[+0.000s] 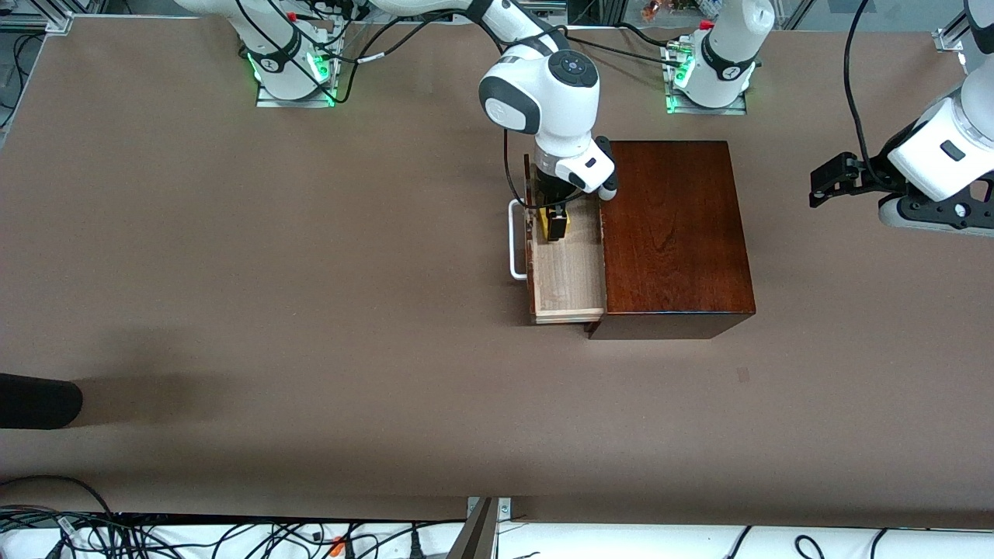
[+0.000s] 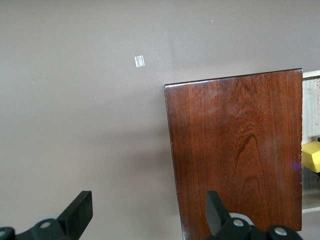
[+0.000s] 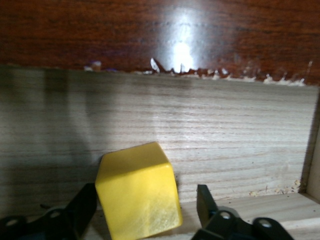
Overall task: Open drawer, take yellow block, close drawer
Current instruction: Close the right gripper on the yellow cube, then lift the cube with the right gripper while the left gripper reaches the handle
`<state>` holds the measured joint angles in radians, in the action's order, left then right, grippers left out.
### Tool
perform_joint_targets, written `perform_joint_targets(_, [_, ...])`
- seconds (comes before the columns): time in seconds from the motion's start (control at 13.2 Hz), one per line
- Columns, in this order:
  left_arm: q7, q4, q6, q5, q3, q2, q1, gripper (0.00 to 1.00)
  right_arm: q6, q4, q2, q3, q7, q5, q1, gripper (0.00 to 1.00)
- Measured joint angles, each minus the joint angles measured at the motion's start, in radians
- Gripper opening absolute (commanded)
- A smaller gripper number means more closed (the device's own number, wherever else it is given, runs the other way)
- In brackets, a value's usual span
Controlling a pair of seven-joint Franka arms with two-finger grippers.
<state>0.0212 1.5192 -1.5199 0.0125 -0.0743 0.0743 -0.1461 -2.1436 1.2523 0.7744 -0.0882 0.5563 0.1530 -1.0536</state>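
The drawer (image 1: 567, 272) stands pulled out of the dark mahogany box (image 1: 675, 233), its white handle (image 1: 516, 241) toward the right arm's end of the table. The yellow block (image 1: 562, 221) lies in the pale tray. My right gripper (image 1: 556, 227) is down in the drawer, open, with a finger on each side of the block. In the right wrist view the block (image 3: 137, 192) sits tilted between the fingers (image 3: 206, 202), a gap showing beside one. My left gripper (image 1: 825, 186) is open and empty, in the air toward the left arm's end, and waits.
The left wrist view shows the box top (image 2: 235, 150), a sliver of the drawer (image 2: 311, 110) and the block (image 2: 311, 156). A dark object (image 1: 35, 400) lies at the table's edge toward the right arm's end. A small mark (image 1: 743, 375) is on the table nearer the camera than the box.
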Motion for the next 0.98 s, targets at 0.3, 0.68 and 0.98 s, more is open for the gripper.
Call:
perform_joint_targets(0.3, [0.000, 0.000, 0.000, 0.000, 0.000, 0.000, 0.000, 1.00, 0.000, -0.007, 0.000, 0.000, 0.000, 0.000, 0.000, 0.41])
perform_joint_targets(0.68, [0.000, 0.000, -0.001, 0.000, 0.000, 0.004, 0.000, 1.00, 0.081, -0.063, 0.000, -0.007, -0.007, -0.033, 0.001, 0.15])
perform_joint_targets(0.98, [0.000, 0.000, -0.007, 0.000, 0.000, 0.008, 0.000, 1.00, 0.276, -0.207, -0.023, -0.025, -0.007, -0.133, 0.043, 0.13])
